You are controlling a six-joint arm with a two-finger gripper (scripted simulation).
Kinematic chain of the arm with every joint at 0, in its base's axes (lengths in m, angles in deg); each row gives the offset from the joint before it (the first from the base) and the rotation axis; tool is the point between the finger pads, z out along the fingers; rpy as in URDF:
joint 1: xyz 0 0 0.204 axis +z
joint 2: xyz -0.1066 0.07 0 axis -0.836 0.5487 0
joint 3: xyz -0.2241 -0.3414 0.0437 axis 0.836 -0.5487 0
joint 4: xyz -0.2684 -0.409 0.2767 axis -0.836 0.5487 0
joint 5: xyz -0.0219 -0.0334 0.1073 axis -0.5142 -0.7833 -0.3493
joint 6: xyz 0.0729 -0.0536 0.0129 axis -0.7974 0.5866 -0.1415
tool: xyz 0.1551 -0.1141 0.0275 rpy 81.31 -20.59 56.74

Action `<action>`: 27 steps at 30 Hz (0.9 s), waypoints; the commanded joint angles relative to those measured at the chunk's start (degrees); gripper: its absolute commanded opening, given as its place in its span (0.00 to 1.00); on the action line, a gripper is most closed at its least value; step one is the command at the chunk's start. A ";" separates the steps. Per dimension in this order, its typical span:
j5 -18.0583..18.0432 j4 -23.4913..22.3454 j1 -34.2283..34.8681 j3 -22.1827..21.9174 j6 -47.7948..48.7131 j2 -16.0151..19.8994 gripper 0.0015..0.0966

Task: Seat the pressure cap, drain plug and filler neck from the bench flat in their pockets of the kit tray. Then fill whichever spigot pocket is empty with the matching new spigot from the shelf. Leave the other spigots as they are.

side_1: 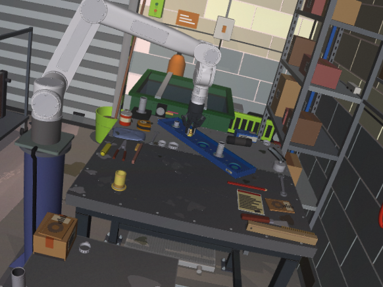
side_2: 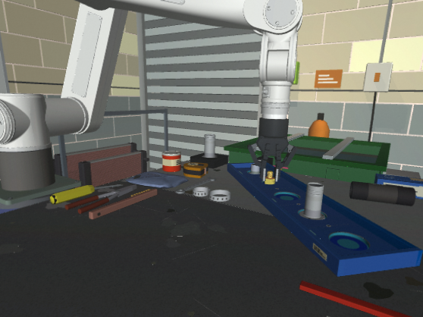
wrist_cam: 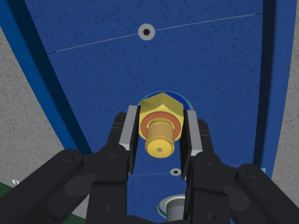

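Observation:
The brass drain plug (wrist_cam: pixel 160 126), hex head down and threaded stem up with a red washer, sits over a round pocket near the far end of the blue kit tray (side_1: pixel 205 144), clamped in my closed gripper (wrist_cam: pixel 161 135). From the side the plug (side_2: pixel 269 177) looks level with the tray top. A grey spigot (side_2: pixel 314 200) stands in a pocket further along the tray, and another grey piece (side_1: pixel 176 123) stands in the far end pocket. Two pockets (side_2: pixel 286 196) (side_2: pixel 348 241) lie empty. The yellow filler neck (side_1: pixel 119 180) stands upright on the bench's left front.
Behind the tray stands a green tank (side_1: pixel 181 95) with an orange bottle. Pliers, a screwdriver and hose clamps (side_2: pixel 219 195) lie left of the tray, a black cylinder (side_2: pixel 382 192) to its right. A metal shelf rack (side_1: pixel 325 82) with boxes stands right of the bench.

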 commanded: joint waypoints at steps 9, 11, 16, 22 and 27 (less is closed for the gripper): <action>-0.01 -0.06 0.00 0.07 -0.01 -0.11 0.07; -0.01 -0.06 0.00 0.07 -0.01 -0.11 0.10; -0.01 -0.06 0.00 0.07 -0.01 -0.11 0.21; -0.01 -0.06 0.00 0.07 -0.01 -0.11 0.33; -0.01 -0.06 0.00 0.07 -0.01 -0.11 0.44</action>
